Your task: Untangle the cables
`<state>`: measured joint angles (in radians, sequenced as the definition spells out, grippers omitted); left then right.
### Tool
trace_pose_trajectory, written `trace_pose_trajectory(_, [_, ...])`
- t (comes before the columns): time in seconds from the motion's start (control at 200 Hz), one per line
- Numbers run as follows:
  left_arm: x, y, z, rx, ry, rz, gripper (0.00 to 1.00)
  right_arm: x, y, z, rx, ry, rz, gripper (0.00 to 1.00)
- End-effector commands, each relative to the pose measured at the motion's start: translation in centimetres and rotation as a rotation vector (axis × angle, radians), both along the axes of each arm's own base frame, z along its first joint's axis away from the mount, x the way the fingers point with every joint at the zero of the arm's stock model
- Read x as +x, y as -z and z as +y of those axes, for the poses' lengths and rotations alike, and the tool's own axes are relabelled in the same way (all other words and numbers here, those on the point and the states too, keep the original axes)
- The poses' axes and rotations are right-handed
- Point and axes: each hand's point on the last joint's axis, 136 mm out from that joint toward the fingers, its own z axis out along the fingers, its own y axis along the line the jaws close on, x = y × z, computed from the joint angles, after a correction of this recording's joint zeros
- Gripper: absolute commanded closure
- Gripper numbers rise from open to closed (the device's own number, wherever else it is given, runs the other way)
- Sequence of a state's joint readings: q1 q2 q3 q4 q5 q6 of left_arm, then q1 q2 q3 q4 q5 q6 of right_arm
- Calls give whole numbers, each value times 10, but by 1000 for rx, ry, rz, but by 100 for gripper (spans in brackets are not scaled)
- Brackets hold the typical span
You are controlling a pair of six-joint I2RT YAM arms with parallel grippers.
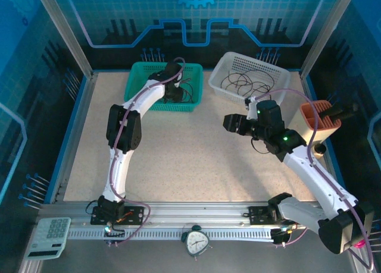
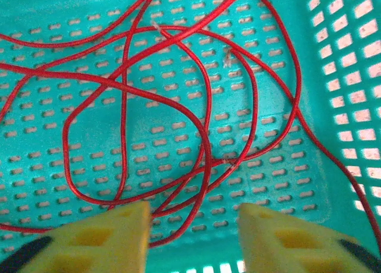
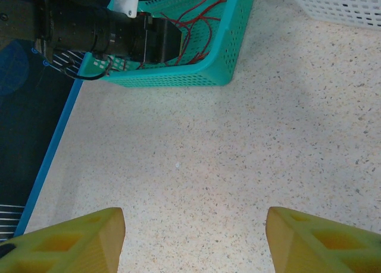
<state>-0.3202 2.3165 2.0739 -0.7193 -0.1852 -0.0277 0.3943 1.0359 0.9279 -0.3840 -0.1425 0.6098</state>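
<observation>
The speckled table (image 1: pixel 196 160) lies bare across its middle and near part, in front of the teal basket (image 1: pixel 134 82). That basket sits against the far edge, left of centre, so the bare stretch before it is the widest free room. The left arm (image 1: pixel 122 130) rises from the near rail and bends over the teal basket's front rim. The right arm (image 1: pixel 309 166) comes in from the near right and ends over bare table, right of the teal basket and nearer than it. A white basket (image 1: pixel 250 63) stands just right of the teal basket, with a narrow strip of table between their walls. An orange holder (image 1: pixel 318 123) stands farther right again, at the table's right edge. The left gripper (image 2: pixel 193 225) hangs inside the teal basket, low over its slotted floor and right of its middle, with a side wall close by. Its yellow fingers (image 2: pixel 119 234) are moderately apart with nothing pinched between them. The right gripper (image 3: pixel 196 228) hovers over bare table off the teal basket's near right corner, fingers spread wide and holding nothing. Red cables (image 2: pixel 124 88) lie in overlapping loops on the teal basket's floor, one strand running along beside the wall. Black cables (image 1: pixel 244 82) coil in the white basket.
</observation>
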Motion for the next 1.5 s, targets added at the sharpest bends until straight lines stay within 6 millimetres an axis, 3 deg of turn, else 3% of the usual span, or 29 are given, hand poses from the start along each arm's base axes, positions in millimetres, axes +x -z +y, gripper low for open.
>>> trace_pose_trajectory(0.0, [4, -23, -4, -19, 5, -17, 45, -4, -20, 3, 8, -14, -49, 35])
trace_pose_trajectory(0.115, [11, -51, -7, -36, 10, -69, 34, -4, -20, 3, 6, -15, -50, 35])
trace_pose_trajectory(0.305, [15, -114, -13, -116, 6, -195, 20, -4, -17, 2, -9, -13, -47, 34])
trace_pose_trajectory(0.44, [7, -158, -17, -200, 3, -277, 1, -3, -15, 1, -31, -18, -50, 31])
trace_pose_trajectory(0.57, [-12, -192, -16, -269, 1, -356, 1, -1, -15, 0, -59, -31, -58, 28])
trace_pose_trajectory(0.755, [-64, -224, 1, -348, -20, -473, 1, -1, -18, -2, -91, -35, -85, 13])
trace_pose_trajectory(0.76, [-66, -233, 1, -356, -18, -493, 1, -1, -18, -3, -92, -35, -85, 13])
trace_pose_trajectory(0.78, [-72, -236, 4, -364, -22, -508, 1, -1, -17, -3, -95, -36, -85, 12])
trace_pose_trajectory(0.86, [-97, -232, 15, -381, -43, -538, 1, -2, -14, -4, -109, -41, -82, 0])
trace_pose_trajectory(0.915, [-115, -233, 23, -391, -60, -567, 1, -3, -11, -5, -123, -45, -80, 0])
trace_pose_trajectory(1.2, [-194, -200, 83, -364, -234, -693, 1, -1, -4, -16, -198, -21, -136, 0])
trace_pose_trajectory(1.346, [-217, -193, 113, -290, -314, -792, 1, 14, -1, -29, -264, 54, -197, 0])
trace_pose_trajectory(1.376, [-219, -194, 117, -275, -322, -811, 1, 16, 9, -33, -287, 72, -197, 0])
trace_pose_trajectory(1.496, [-226, -192, 129, -209, -336, -858, 1, 32, 14, -42, -346, 129, -281, 0])
